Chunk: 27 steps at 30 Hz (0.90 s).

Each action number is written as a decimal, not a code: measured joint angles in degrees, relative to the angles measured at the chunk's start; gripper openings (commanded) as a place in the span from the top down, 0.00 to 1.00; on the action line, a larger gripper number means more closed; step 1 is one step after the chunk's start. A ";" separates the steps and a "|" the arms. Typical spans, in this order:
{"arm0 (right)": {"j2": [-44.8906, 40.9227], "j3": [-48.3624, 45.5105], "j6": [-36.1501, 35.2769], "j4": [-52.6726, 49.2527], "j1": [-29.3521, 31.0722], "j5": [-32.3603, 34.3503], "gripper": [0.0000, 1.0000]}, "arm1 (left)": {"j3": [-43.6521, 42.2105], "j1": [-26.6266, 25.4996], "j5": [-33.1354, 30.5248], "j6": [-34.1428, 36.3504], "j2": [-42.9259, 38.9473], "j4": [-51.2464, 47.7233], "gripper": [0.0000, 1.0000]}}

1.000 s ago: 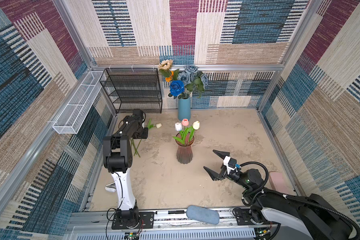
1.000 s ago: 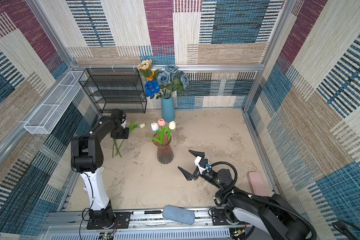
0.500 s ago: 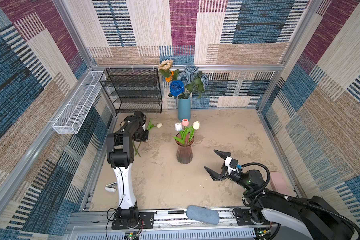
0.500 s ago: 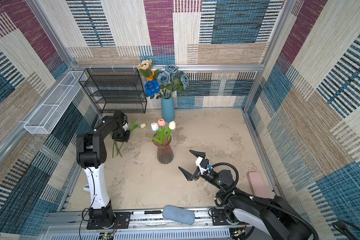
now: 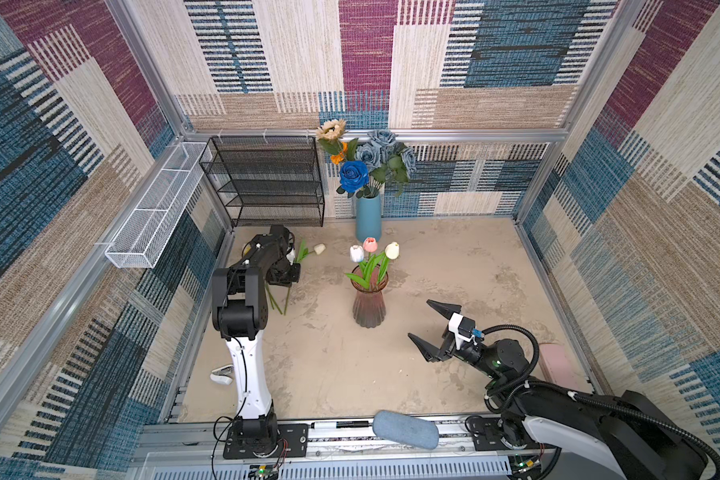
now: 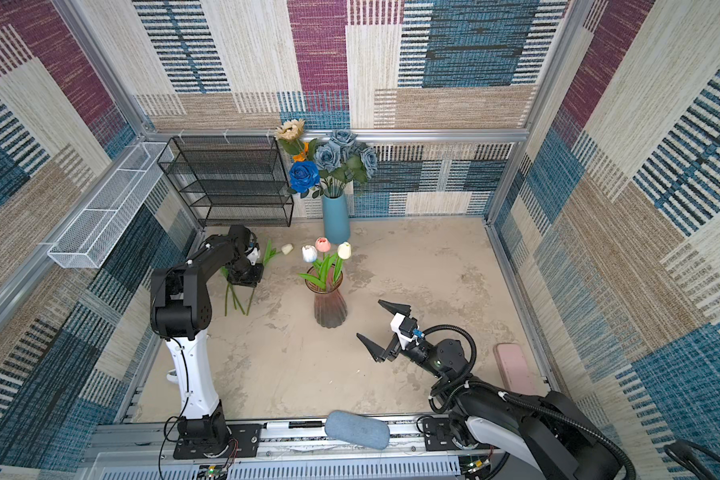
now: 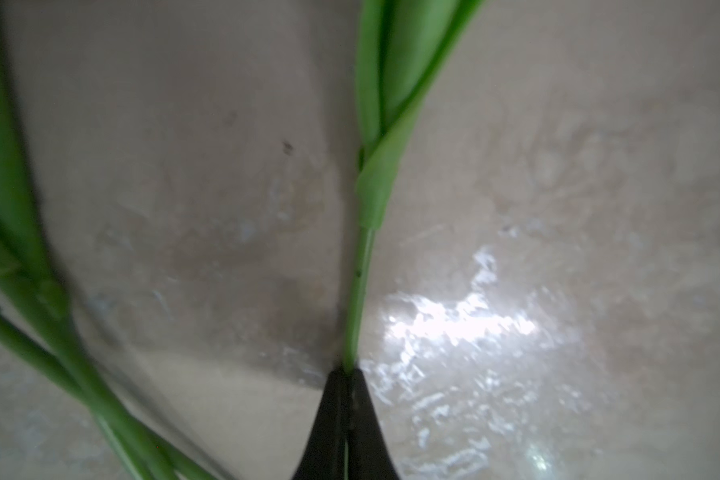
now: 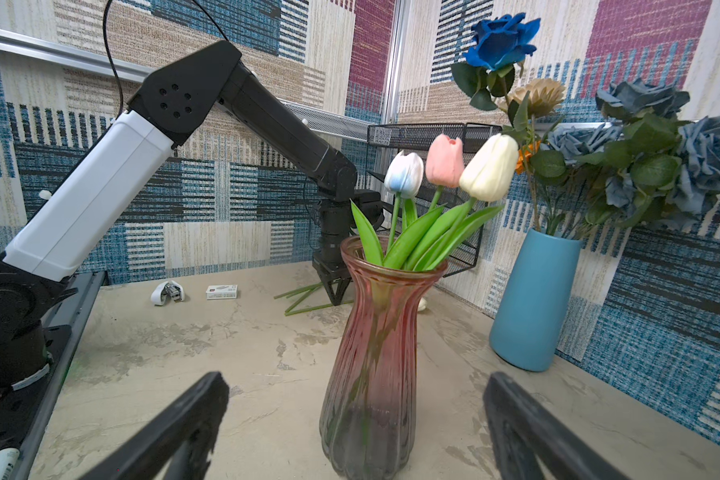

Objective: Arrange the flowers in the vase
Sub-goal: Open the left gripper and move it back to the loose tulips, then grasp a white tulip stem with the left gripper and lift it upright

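The left gripper [image 7: 346, 370] has pinched shut since a second ago. Its black, tapered jaws now meet on a thin green stem [image 7: 360, 286], which widens further along into a smooth, flat leaf [image 7: 385, 166]. In both top views that gripper points down at the back left of the table [image 5: 329, 365], among the loose stems [image 5: 276, 301] lying there. A cream tulip head [image 5: 319, 248] rests on the table just beyond it, though which stem it belongs to cannot be told. More round, glossy stems [image 7: 38, 332] cross at the edge of the left wrist view, blurred. The table is pale, mottled and stone-like, with a bright glare patch. The right gripper [image 5: 420, 319] is where it was, hovering near the front with its pointed black fingers [image 8: 192, 415] spread wide and holding nothing. It faces the vase [image 8: 375, 353], a ribbed, pink-tinted glass vase with a pinched neck and a flared rim, standing mid-table. Three tulips are in it, white-blue [image 8: 404, 174], pink [image 8: 445, 160] and cream [image 8: 489, 168], with waxy egg-shaped heads over blade-like leaves. Against the back wall, a matte blue vase [image 5: 368, 218] holds ruffled roses [image 5: 381, 153] beside a black mesh rack [image 5: 267, 183].
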 measured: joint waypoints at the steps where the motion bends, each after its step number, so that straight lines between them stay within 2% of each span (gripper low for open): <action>1: -0.09 0.00 0.00 0.04 0.00 0.00 0.00 | -0.79 -0.22 0.94 -0.50 -0.68 -0.09 1.00; 5: 0.09 0.00 0.00 0.04 0.00 0.02 0.00 | -5.27 -1.42 3.19 -2.34 -5.68 1.16 1.00; 12: 0.48 -0.04 0.00 0.07 0.00 0.09 0.00 | -19.04 -5.18 5.44 -4.96 -23.08 10.49 1.00; 15: 0.70 -0.04 0.00 0.07 0.00 0.09 0.00 | -27.21 -6.97 5.95 -5.86 -32.79 17.53 1.00; 20: 0.87 -0.04 0.00 0.11 -0.02 0.50 0.00 | -39.60 -7.10 5.92 -7.63 -48.76 31.04 1.00; 27: 1.07 -0.04 0.02 0.11 0.00 0.52 0.00 | -51.28 -8.83 10.71 -8.74 -65.37 51.87 1.00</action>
